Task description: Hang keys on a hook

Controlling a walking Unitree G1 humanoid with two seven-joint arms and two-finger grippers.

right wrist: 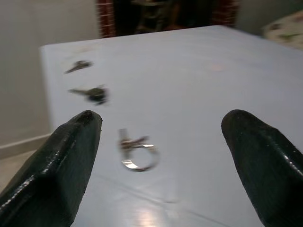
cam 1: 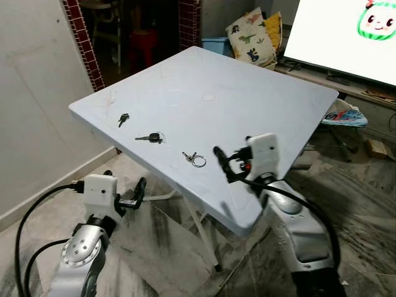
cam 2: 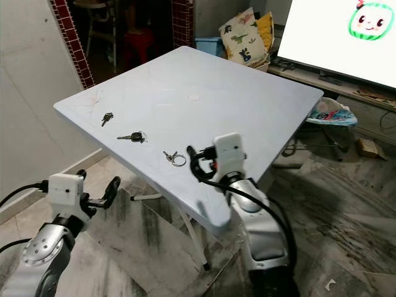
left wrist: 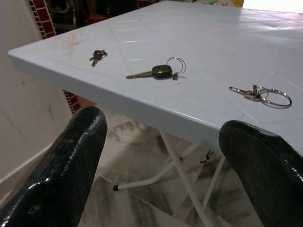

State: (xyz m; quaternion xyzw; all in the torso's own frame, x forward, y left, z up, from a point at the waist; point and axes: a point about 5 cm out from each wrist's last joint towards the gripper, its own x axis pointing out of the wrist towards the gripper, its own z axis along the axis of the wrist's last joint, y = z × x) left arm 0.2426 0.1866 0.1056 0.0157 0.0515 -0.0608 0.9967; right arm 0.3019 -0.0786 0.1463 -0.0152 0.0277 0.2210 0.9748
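Observation:
Three sets of keys lie on the pale blue plastic table (cam 1: 247, 93) near its front edge. A small dark pair (cam 1: 124, 119) is furthest left, a black-headed key on a ring (cam 1: 150, 137) is in the middle, and silver keys on a big ring (cam 1: 194, 159) are on the right. My right gripper (cam 1: 228, 163) hovers open just right of the silver keys (right wrist: 136, 152), low over the tabletop, with nothing between its fingers. My left gripper (cam 1: 136, 196) stands open slightly above and in front of the table edge, facing the black-headed key (left wrist: 158, 72).
The table's white folding legs (cam 1: 198, 226) stand under the front corner. A white wall (cam 1: 31, 111) and a red-tiled pillar (cam 1: 83, 43) are on the left. A lit screen (cam 1: 346, 31), cushions (cam 1: 253, 34) and a blue bin (cam 1: 216, 44) lie behind. A marble floor (cam 1: 365, 204) surrounds the table.

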